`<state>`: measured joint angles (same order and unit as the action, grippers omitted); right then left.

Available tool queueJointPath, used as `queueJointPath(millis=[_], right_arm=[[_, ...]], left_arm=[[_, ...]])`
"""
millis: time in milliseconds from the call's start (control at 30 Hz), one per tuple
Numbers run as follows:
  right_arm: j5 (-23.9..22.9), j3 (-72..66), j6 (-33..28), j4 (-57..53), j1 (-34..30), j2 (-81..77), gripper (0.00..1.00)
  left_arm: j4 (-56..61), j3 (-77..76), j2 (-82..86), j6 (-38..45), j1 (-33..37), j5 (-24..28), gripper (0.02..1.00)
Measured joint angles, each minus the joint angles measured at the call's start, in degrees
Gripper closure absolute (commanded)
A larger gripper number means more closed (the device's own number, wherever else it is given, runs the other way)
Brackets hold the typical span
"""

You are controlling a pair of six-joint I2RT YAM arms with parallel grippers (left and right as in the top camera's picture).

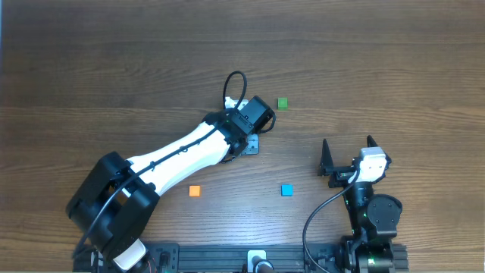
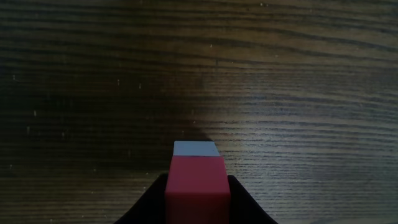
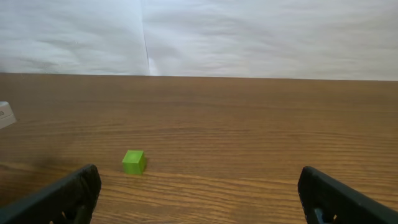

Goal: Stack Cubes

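My left gripper is out at the table's middle, shut on a red cube. In the left wrist view the cube sits between the two dark fingers, and its far face looks pale grey; bare wood lies beyond it. A green cube rests just beyond and right of that gripper, also seen as the green cube in the right wrist view. An orange cube and a blue cube lie nearer the front. My right gripper stands open at the right, holding nothing, its fingers wide apart.
The wooden table is bare across the back and left. A white wall stands behind the table's far edge. The left arm's white link runs diagonally from front left to the middle.
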<state>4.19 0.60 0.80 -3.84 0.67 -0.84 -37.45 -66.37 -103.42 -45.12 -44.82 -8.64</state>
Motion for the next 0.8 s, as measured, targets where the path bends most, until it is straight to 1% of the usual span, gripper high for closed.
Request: queueJointPath(millis=[67,133,333,467,567,700,800], right_arm=[[0.00,0.00,-0.02,0.02,0.00,0.00,0.007],[0.00,0.00,0.00,0.02,0.00,0.00,0.009],[0.00,0.00,0.02,0.00,0.00,0.00,0.007],[0.00,0.00,-0.02,0.00,0.00,0.00,0.009],[0.00,0.00,0.02,0.02,0.00,0.00,0.007],[0.00,-0.02,0.02,0.00,0.00,0.00,0.009],[0.00,0.00,0.04,0.02,0.00,0.00,0.009]], left_arm=[[0.00,-0.02,0.00,0.02,0.00,0.00,0.945],[0.00,-0.02,0.00,0.00,0.00,0.00,0.906],[0.00,-0.02,0.00,0.02,0.00,0.00,0.875],[0.00,-0.04,-0.07,0.00,0.00,-0.02,0.820],[0.00,-0.26,-0.22,0.00,0.00,0.00,0.809],[0.00,-0.28,-0.22,0.00,0.00,0.00,0.768],[0.02,-0.28,-0.22,0.00,0.00,0.00,0.761]])
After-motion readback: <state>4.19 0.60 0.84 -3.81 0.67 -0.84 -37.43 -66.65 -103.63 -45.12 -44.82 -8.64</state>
